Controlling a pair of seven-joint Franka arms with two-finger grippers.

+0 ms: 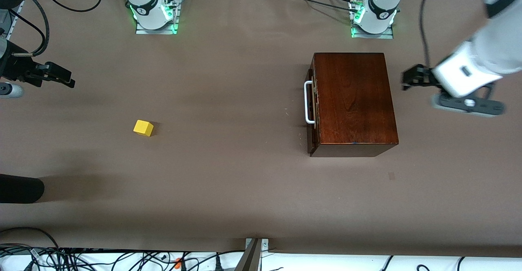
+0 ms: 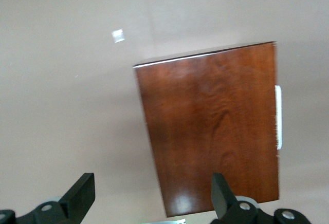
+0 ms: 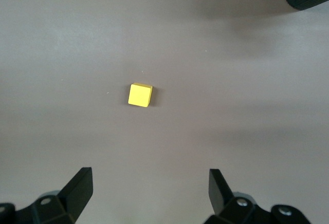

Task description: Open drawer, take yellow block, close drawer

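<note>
The yellow block lies on the bare table toward the right arm's end, out of the box; it also shows as the yellow block in the right wrist view. The dark wooden box stands toward the left arm's end. Its drawer is pushed in, with the white handle facing the right arm's end. My left gripper hangs open and empty beside the box, at the end away from the handle. From the left wrist I look down on the box top. My right gripper is open and empty, above the table and apart from the block.
A dark rounded object juts in at the table's edge, nearer the front camera than the block. Cables run along the front edge. Both arm bases stand at the back. A small pale mark lies near the box.
</note>
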